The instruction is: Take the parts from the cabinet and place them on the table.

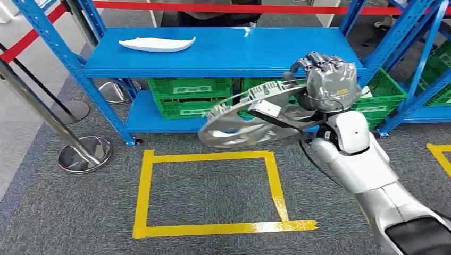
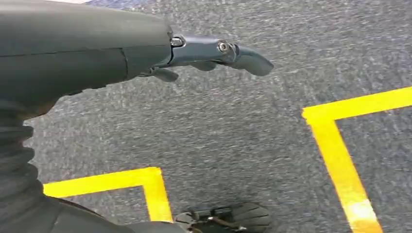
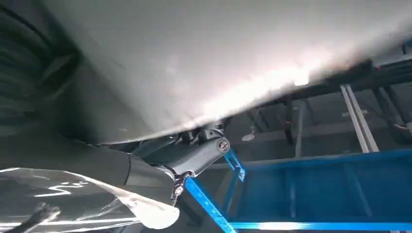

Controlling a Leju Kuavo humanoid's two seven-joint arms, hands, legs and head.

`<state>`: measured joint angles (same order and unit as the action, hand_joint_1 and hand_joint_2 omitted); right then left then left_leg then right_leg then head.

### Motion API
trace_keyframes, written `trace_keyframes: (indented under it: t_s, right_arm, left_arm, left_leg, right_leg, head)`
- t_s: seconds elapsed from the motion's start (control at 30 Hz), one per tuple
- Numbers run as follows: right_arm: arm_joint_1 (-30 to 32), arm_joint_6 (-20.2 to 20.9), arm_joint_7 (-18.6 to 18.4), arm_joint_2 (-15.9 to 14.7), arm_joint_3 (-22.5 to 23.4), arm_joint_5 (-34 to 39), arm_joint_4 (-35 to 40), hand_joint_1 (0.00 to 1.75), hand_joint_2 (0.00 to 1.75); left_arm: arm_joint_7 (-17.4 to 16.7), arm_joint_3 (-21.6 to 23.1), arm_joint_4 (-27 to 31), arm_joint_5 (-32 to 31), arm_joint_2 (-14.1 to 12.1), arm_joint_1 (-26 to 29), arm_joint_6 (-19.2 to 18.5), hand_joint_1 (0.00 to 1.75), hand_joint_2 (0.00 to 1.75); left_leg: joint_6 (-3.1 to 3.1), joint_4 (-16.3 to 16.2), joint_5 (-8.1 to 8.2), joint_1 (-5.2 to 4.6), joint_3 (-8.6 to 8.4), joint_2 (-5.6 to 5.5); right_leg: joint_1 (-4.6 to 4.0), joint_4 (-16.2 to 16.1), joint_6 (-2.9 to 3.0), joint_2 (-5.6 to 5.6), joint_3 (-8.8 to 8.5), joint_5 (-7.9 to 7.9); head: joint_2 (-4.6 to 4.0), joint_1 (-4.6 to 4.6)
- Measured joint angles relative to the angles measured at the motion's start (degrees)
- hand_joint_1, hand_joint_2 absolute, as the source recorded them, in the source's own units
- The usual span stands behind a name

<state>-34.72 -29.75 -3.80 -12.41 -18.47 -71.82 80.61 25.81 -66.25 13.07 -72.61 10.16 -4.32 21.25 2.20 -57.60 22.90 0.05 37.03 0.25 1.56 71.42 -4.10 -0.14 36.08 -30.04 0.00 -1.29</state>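
My right hand (image 1: 325, 74) grips a large silver-grey curved part (image 1: 247, 117), lifted in front of the blue cabinet's (image 1: 223, 53) upper shelf and tilted out over the floor. In the right wrist view the same part (image 3: 218, 58) looms pale and close, with a dark finger (image 3: 204, 155) beneath it. A white curved part (image 1: 157, 44) lies on the upper shelf at the left. My left hand (image 2: 214, 53) hangs over the grey carpet, fingers loosely extended and holding nothing.
A yellow taped rectangle (image 1: 207, 194) marks the carpet in front of the cabinet. Green crates (image 1: 189, 95) fill the lower shelf. Chrome stanchion posts (image 1: 85, 154) with red belts stand at the left. More blue racking (image 1: 420, 79) stands at the right.
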Motion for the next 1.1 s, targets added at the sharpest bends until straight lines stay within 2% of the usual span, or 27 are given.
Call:
trace_keyframes:
  t_s: [0.03,0.07,0.1,0.13,0.2,0.23,0.27,0.3,0.37,0.4,0.43,0.5,0.53,0.57,0.6,0.63,0.67,0.73,0.77,0.8,0.87,0.9,0.93,0.97,1.03,1.07,1.1]
  right_arm:
    - [0.0,0.0,0.0,0.0,0.0,0.0,0.0,1.75,1.75]
    - [-0.1,0.0,0.0,0.0,0.0,0.0,0.0,1.75,1.75]
    - [-0.1,0.0,0.0,0.0,-0.1,0.0,0.1,1.75,1.75]
    - [-0.1,0.0,0.0,0.0,-0.1,0.0,0.1,1.75,1.75]
    - [0.0,0.0,0.0,0.0,-0.1,0.0,0.1,1.75,1.75]
    - [0.1,0.0,0.0,0.0,-0.2,0.0,0.0,1.75,1.75]
    - [-0.1,0.0,0.0,0.0,-0.3,0.0,0.0,1.75,1.75]
    - [-0.1,0.1,0.0,0.0,-0.4,0.0,0.0,1.75,1.75]
    - [-0.1,0.1,0.0,0.0,-0.4,0.0,0.0,1.75,1.75]
    - [-0.1,0.1,0.0,0.0,-0.4,0.0,0.0,1.75,1.75]
    - [0.0,0.1,0.0,0.0,-0.4,0.0,0.0,1.75,1.75]
    - [0.0,0.1,0.0,0.0,-0.4,0.0,0.0,1.75,1.75]
    - [0.0,0.1,0.0,0.0,-0.4,0.0,0.0,1.75,1.75]
    - [0.0,0.1,0.0,0.0,-0.4,0.0,0.1,1.75,1.75]
    - [0.0,0.0,0.0,0.0,-0.4,0.0,0.1,1.75,1.75]
    - [0.0,0.0,-0.1,-0.1,-0.3,0.1,0.2,1.75,1.75]
    - [-0.1,0.1,-0.1,-0.2,-0.3,0.2,0.2,1.75,1.75]
    - [0.1,0.1,-0.1,-0.2,-0.3,0.3,0.3,1.75,1.75]
    - [0.3,0.2,-0.1,-0.5,-0.3,0.4,0.2,1.75,1.75]
    - [0.3,0.5,-0.1,-0.6,-0.3,0.4,0.2,1.75,1.75]
    - [0.3,1.4,-0.2,-0.7,-0.3,0.4,0.2,1.75,1.75]
    - [0.4,1.7,-0.2,-0.8,-0.4,0.4,0.2,1.75,1.75]
    - [0.6,1.8,-0.2,-0.9,-0.4,0.4,0.2,1.75,1.75]
    - [0.8,1.8,-0.2,-0.9,-0.4,0.5,0.2,1.75,1.75]
    - [0.7,1.8,-0.2,-0.9,-0.4,0.8,0.2,1.75,1.75]
    - [0.6,1.8,-0.2,-0.9,-0.4,0.8,0.3,1.75,1.75]
    - [0.4,1.8,-0.1,-1.0,-0.4,0.8,0.3,1.75,1.75]
  left_arm:
    - [0.0,0.0,0.0,0.0,0.0,0.0,0.0,0.00,1.75]
    - [0.0,0.0,0.0,0.0,-0.1,-0.1,0.0,0.00,1.75]
    - [0.0,0.0,0.0,0.0,-0.1,-0.1,0.0,0.00,1.75]
    - [0.0,0.0,0.0,0.0,0.0,0.0,0.0,0.00,1.75]
    - [0.0,0.0,0.0,0.0,0.0,0.1,0.0,0.00,1.75]
    - [0.0,0.0,0.0,0.0,-0.1,0.3,0.0,0.00,1.75]
    - [0.0,0.0,0.0,0.0,-0.1,0.3,0.0,0.00,1.75]
    - [0.0,0.0,0.0,0.0,-0.1,0.4,0.0,0.00,1.75]
    - [0.0,0.0,0.0,0.0,-0.1,0.3,0.0,0.00,1.75]
    - [0.0,0.0,0.0,0.0,-0.1,0.2,0.0,0.00,1.75]
    - [0.0,0.0,0.0,0.0,-0.1,0.2,0.0,0.00,1.75]
    - [0.0,0.0,0.0,0.0,0.0,0.1,0.0,0.00,1.75]
    - [0.1,0.0,0.0,0.0,0.0,0.1,0.0,0.00,1.75]
    - [0.6,0.0,0.0,0.0,0.0,0.0,-0.1,0.00,1.75]
    - [1.1,0.0,0.0,0.0,-0.2,0.0,-0.2,0.00,1.75]
    - [1.3,0.0,0.0,0.0,-0.2,0.0,-0.2,0.00,1.75]
    - [1.5,0.0,0.0,0.0,-0.2,-0.1,-0.2,0.00,1.75]
    - [1.5,0.0,0.0,0.0,-0.1,0.0,-0.2,0.00,1.75]
    - [1.5,0.0,0.0,0.0,0.0,0.1,-0.2,0.00,1.75]
    - [1.5,0.0,0.0,0.0,0.0,0.1,-0.2,0.00,1.75]
    - [1.4,0.0,0.0,0.0,0.0,0.1,-0.2,0.00,1.75]
    - [1.4,0.0,0.0,0.0,0.0,0.1,-0.2,0.00,1.75]
    - [1.4,0.0,0.0,0.0,0.0,0.3,-0.2,0.00,1.75]
    - [1.4,0.0,0.0,-0.1,0.0,0.3,-0.2,0.00,1.75]
    - [1.3,0.0,0.0,-0.1,0.1,0.3,-0.2,0.00,1.75]
    - [1.3,0.0,0.0,-0.1,0.1,0.3,-0.2,0.00,1.75]
    - [1.3,0.0,0.0,-0.1,0.1,0.2,-0.2,0.00,1.75]
  left_leg:
    - [-0.31,-0.6,-0.35,0.18,0.90,-0.01]
    - [-0.69,-1.2,-0.62,0.16,1.62,-0.04]
    - [-1.01,-1.9,-0.89,-0.15,2.26,-0.17]
    - [-1.37,-1.9,-1.55,-0.31,2.56,-0.20]
    - [-1.88,-1.5,-2.93,-0.21,2.91,-0.21]
    - [-2.19,-1.5,-3.25,-0.19,3.39,-0.29]
    - [-2.55,-2.2,-1.02,-0.04,4.02,-0.28]
    - [-2.84,-4.6,3.03,0.05,4.47,-0.28]
    - [-3.25,-13.1,10.34,0.24,5.36,-0.26]
    - [-3.27,-17.1,11.57,0.25,5.51,-0.26]
    - [-3.16,-19.6,10.52,0.24,5.21,-0.26]
    - [-2.64,-18.3,5.83,0.18,2.45,-0.27]
    - [-2.09,-14.8,4.32,0.06,-0.43,-0.32]
    - [-1.37,-9.6,4.68,-0.16,-4.25,-0.41]
    - [-0.63,-3.6,7.48,-0.51,-8.44,-0.38]
    - [-0.81,0.4,9.04,-0.49,-10.53,-0.38]
    - [-0.87,0.2,8.58,-0.82,-9.89,-0.40]
    - [-0.29,0.8,7.45,-0.94,-9.48,-0.38]
    - [-0.11,1.4,6.58,-0.51,-9.41,0.08]
    - [0.37,1.5,6.03,-0.50,-8.82,0.03]
    - [0.80,1.2,5.00,-0.59,-7.27,-0.04]
    - [0.82,1.0,4.57,-0.64,-6.55,-0.10]
    - [0.72,0.8,4.17,-0.65,-5.82,-0.48]
    - [0.58,0.6,3.81,-0.64,-5.19,-0.70]
    - [0.28,0.1,3.31,-0.61,-4.26,-1.43]
    - [0.13,-0.4,3.22,-0.58,-3.92,-1.83]
    - [-0.16,-0.7,3.08,-0.81,-3.18,-2.16]
  right_leg:
    - [0.19,-4.0,-0.26,-0.02,-2.93,1.43]
    - [0.40,-8.8,-0.59,0.01,-5.78,-0.15]
    - [-0.07,-12.9,-0.32,0.13,-8.96,-2.05]
    - [-0.03,-13.3,0.73,0.12,-8.92,-2.75]
    - [-0.33,-12.7,1.47,0.15,-7.84,-1.99]
    - [0.05,-12.9,2.15,-0.10,-6.30,-1.29]
    - [0.08,-12.8,2.48,-0.24,-6.34,-0.64]
    - [0.06,-12.8,3.28,-0.25,-5.47,0.05]
    - [-0.18,-12.7,3.45,-0.27,-3.82,1.48]
    - [-0.31,-12.7,3.48,-0.28,-3.00,2.12]
    - [-0.47,-12.6,3.50,-0.32,-2.14,2.80]
    - [-0.76,-12.3,3.54,-0.29,-0.41,3.94]
    - [-0.94,-12.2,3.51,-0.21,0.35,4.49]
    - [-1.01,-12.2,3.41,-0.12,0.78,4.81]
    - [-1.26,-12.1,3.13,-0.10,1.03,5.17]
    - [-1.10,-12.2,2.83,-0.26,1.10,5.67]
    - [-0.87,-12.5,2.42,-0.28,1.21,6.36]
    - [-0.73,-13.1,1.61,-0.23,1.33,7.49]
    - [-0.62,-12.7,1.45,-0.04,2.23,6.60]
    - [-0.69,-11.0,1.32,-0.03,3.21,4.30]
    - [-0.54,-2.0,1.00,0.02,6.21,-0.96]
    - [-0.53,2.1,0.85,0.02,7.46,-2.65]
    - [-0.53,4.3,0.72,0.03,7.80,-3.26]
    - [-0.50,3.3,0.68,0.02,6.63,-2.60]
    - [-0.37,-5.4,0.80,0.42,0.44,0.92]
    - [-0.25,-10.3,0.91,1.83,-2.87,2.25]
    - [-0.13,-12.5,1.19,4.05,-4.33,0.84]
  head:
    - [0.00,0.00]
    - [0.00,-0.09]
    - [0.00,-0.33]
    - [0.00,-0.17]
    - [0.00,-0.22]
    - [0.00,-0.24]
    - [0.00,-0.04]
    - [0.00,0.15]
    - [0.00,0.28]
    - [0.00,0.31]
    - [0.00,0.35]
    - [0.00,0.35]
    - [0.00,0.28]
    - [0.00,0.28]
    - [0.00,0.26]
    - [0.00,0.17]
    - [0.00,0.24]
    - [0.00,0.20]
    - [0.00,0.29]
    - [0.00,0.04]
    - [0.00,-0.04]
    - [0.00,-0.04]
    - [0.00,0.00]
    - [0.00,-0.02]
    - [0.00,-0.02]
    - [0.00,-0.04]
    - [0.00,0.07]
